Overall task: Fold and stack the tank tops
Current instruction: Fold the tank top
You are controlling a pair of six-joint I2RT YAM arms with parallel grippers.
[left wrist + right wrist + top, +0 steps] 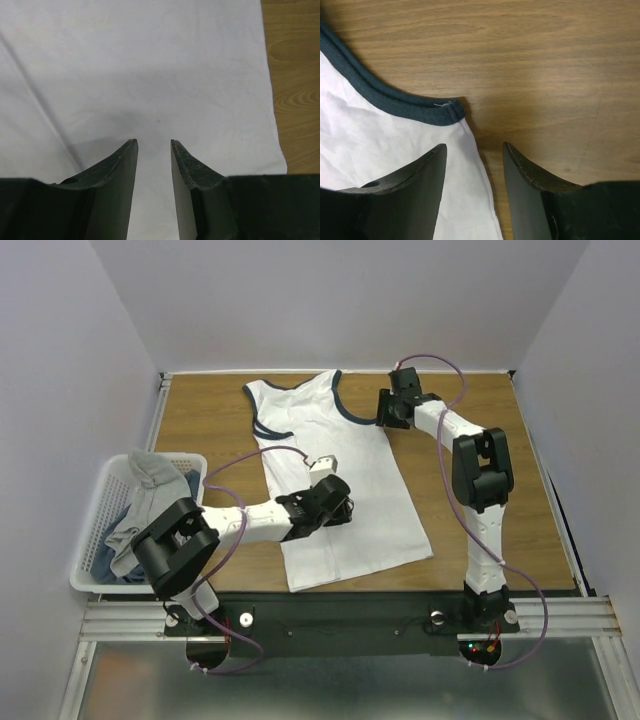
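Tabletop (520, 440) of brown wood carries your white tank top (340, 440), laid flat at its centre with the left side folded inward, straps toward the far edge and hem toward the arm bases. On your left sits the white lattice basket (95, 530) with grey tank tops (150, 475) heaped inside. Your left gripper (153, 145) hangs over the white top's lower body, jaws parted, only flat cloth beneath them. Your right gripper (474, 150) has its jaws apart too, astride the cloth's side edge just under the navy armhole trim (395, 102).
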